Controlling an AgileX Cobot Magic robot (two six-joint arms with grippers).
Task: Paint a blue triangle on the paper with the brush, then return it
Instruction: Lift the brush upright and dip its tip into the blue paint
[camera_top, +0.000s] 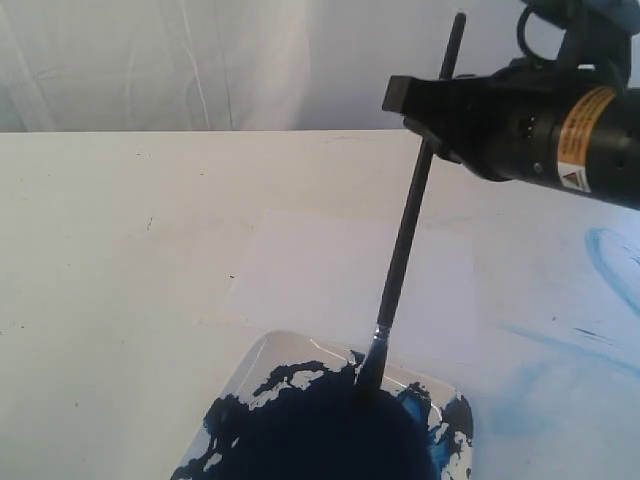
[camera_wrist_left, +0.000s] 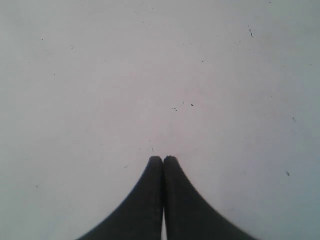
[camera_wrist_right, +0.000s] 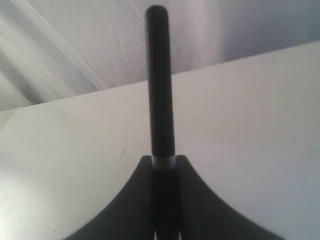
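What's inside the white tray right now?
Dark blue paint covers much of the tray, white showing near its rim. The brush stands tip-down in it; bristle ends are covered, near edge off frame.

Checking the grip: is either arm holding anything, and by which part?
The right gripper holds the brush by its upper handle; the left gripper, shut, holds nothing.

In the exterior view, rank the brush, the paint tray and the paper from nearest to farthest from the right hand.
1. brush: clamped in the right hand, leaning down from it.
2. paint tray, at the near edge with the bristles dipped in it, and paper, mid-table just beyond it: too close to call.
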